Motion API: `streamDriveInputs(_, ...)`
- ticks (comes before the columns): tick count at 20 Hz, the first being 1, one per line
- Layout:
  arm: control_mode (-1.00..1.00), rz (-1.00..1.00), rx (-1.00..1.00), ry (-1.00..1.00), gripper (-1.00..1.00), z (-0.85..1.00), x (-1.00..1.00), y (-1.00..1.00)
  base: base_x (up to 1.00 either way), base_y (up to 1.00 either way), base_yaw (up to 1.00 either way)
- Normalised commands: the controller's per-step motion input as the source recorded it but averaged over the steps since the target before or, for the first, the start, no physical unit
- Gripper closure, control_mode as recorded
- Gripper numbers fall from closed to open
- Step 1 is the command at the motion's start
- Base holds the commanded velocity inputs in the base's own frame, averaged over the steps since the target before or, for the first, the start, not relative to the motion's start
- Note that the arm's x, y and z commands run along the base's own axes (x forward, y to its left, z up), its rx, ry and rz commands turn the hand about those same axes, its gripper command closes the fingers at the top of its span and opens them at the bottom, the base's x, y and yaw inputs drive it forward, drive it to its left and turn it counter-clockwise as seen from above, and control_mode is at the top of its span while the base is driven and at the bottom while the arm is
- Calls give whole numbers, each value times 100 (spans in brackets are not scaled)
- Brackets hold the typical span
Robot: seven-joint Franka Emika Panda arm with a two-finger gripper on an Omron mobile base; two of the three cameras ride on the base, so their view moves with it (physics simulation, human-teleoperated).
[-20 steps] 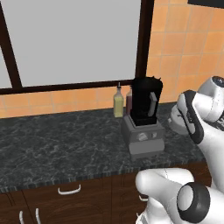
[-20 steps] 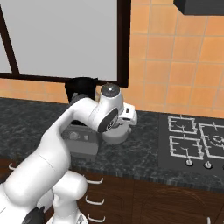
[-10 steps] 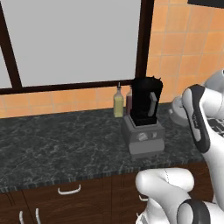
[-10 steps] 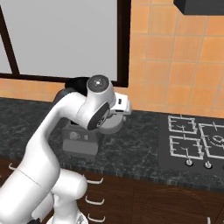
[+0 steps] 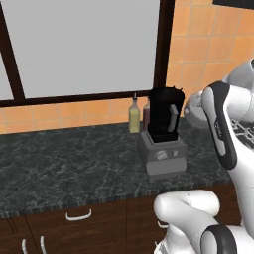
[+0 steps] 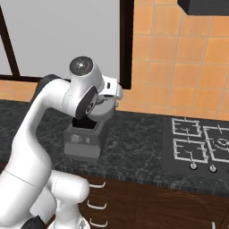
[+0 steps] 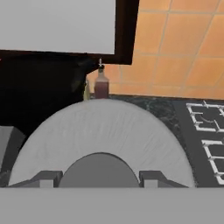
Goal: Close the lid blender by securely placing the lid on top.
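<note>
The blender (image 5: pixel 162 130) stands on the counter, a black jar on a grey boxy base (image 6: pixel 82 142) with a dial. Its top is uncovered in the left base view. The light-grey lid (image 5: pixel 194 108) hangs in the air just right of the jar's upper part, apart from it. My gripper (image 7: pixel 99 179) is shut on the lid's knob, with a dark fingertip (image 7: pixel 46 178) on each side. In the hand view the lid (image 7: pixel 103 131) spreads wide, and the black jar (image 7: pixel 39 96) lies to its left. From the right base view, the lid (image 6: pixel 102 108) sits under my hand, in front of the jar.
A yellowish bottle (image 5: pixel 134 117) and a dark red bottle (image 7: pixel 101 85) stand behind the blender against the tiled wall. A stove top (image 6: pixel 199 143) lies on the counter to the right. A dark window frame (image 5: pixel 162 44) rises behind.
The arm has carried the lid up and to the left, closer to the top of the jar. The blender and the bottles have not moved.
</note>
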Motion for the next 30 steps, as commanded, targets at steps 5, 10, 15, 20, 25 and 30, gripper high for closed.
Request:
streamDriveInputs(5,-100,3,0,0,100,73,0,40,0,0,0)
streamDriveInputs(10,-100,1,0,0,100,59,0,34,0,0,0)
streamDriveInputs(15,-100,0,0,0,100,55,2,32,0,0,0)
streamDriveInputs(20,-100,0,0,0,100,54,13,22,0,0,0)
streamDriveInputs(25,-100,0,0,0,100,48,27,21,0,0,0)
streamDriveInputs(30,-100,0,0,0,100,30,34,12,0,0,0)
